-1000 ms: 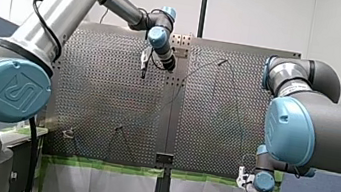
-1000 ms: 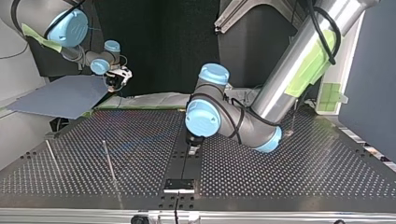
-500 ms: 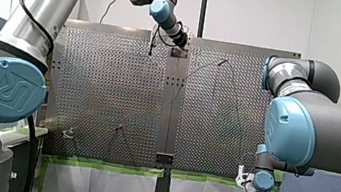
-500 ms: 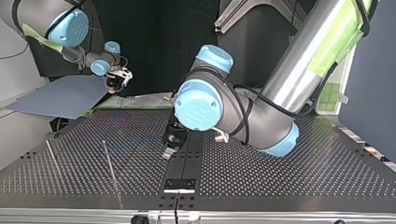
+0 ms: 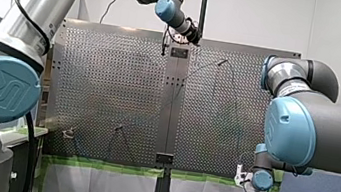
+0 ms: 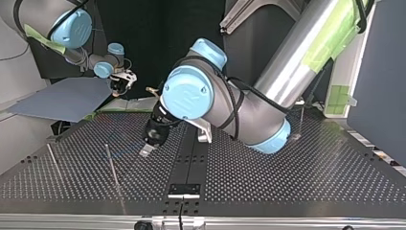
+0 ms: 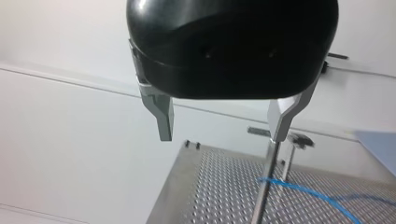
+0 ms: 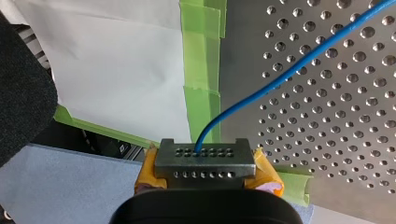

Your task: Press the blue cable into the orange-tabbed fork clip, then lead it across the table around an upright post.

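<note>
As I read the front view from its left, my left arm (image 5: 44, 7) stretched across the table (image 5: 108, 92) to the far edge, where my left gripper (image 5: 164, 49) hung near the middle seam. In the left wrist view its metal fingers (image 7: 163, 122) stood wide apart with nothing between them. Ahead of them two thin upright posts (image 7: 259, 200) rose from the table, and the blue cable (image 7: 303, 189) ran off sideways from the nearer one. I could not tell whether it wrapped that post or only passed beside it. Further right, by the table's near corner, my right gripper (image 5: 243, 176) sat just off the edge. Its wrist view showed the yellow-padded jaws clamped tight on the cable's end. From there the cable arched away over the holes, beside a strip of green tape (image 8: 201, 60).
</note>
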Controlling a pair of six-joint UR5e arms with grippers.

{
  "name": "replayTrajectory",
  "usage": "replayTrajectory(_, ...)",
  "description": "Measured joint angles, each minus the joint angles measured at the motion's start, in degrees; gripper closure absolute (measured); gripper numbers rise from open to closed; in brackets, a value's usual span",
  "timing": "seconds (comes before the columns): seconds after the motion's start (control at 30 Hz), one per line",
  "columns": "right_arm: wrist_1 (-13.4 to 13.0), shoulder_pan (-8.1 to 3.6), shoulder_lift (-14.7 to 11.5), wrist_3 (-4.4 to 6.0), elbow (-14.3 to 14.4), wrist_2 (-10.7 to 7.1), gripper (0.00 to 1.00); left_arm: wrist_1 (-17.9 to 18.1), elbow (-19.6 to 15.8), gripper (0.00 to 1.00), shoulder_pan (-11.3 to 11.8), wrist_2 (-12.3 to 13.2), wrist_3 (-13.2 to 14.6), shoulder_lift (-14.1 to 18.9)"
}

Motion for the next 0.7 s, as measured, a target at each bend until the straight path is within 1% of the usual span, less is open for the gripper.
replayTrajectory(0.17, 0.0, 0.03, 0.0, 0.00, 0.0, 0.00, 1.00, 3.0, 0.2, 0.00, -1.2, 0.7, -3.0, -1.9)
replayTrajectory(0.27, -0.1, 0.03, 0.0, 0.00, 0.0, 0.00, 1.00, 4.8, 0.3, 0.00, -1.8, 0.5, -4.8, -3.0)
replayTrajectory(0.37, -0.1, 0.03, 0.0, 0.00, 0.0, 0.00, 1.00, 6.3, 0.3, 0.00, -2.3, 0.4, -6.6, -3.4)
replayTrajectory(0.5, -0.1, 0.04, 0.0, 0.02, 0.0, 0.00, 1.00, 6.9, 0.3, 0.00, -2.6, 0.3, -8.8, -3.5)
replayTrajectory(0.7, -0.1, 0.04, 0.0, 0.04, 0.0, 0.01, 1.00, 6.3, 0.3, 0.00, -2.8, -0.5, -9.6, -3.5)
